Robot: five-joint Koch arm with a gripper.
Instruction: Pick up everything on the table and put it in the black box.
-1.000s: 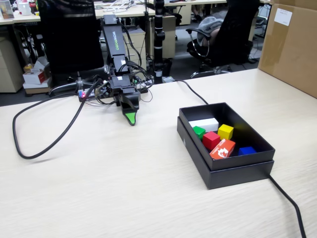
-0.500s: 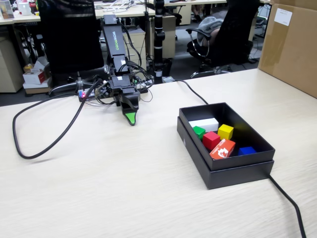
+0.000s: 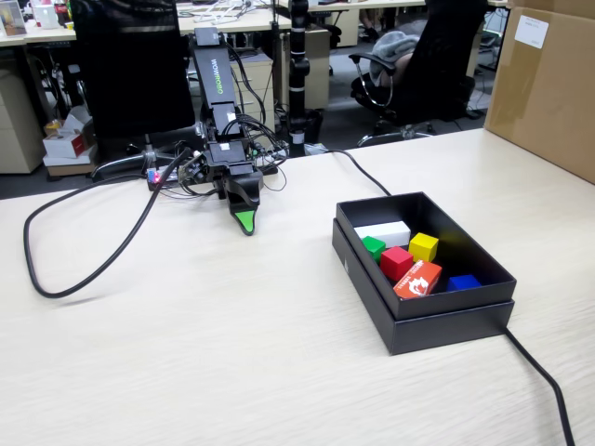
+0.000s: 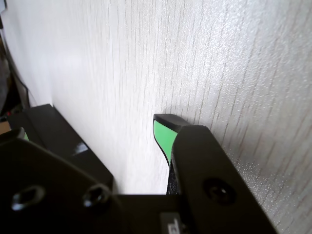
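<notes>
Gripper [image 3: 244, 221] parked tip-down, empty, jaw state indeterminate; cubes lie in the black box [image 3: 406, 330] well aside; simply hold.

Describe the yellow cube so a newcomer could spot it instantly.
Find the black box on the right of the table in the fixed view. The yellow cube sits inside, behind the red cube and right of the white block; it is the only yellow item.
</notes>
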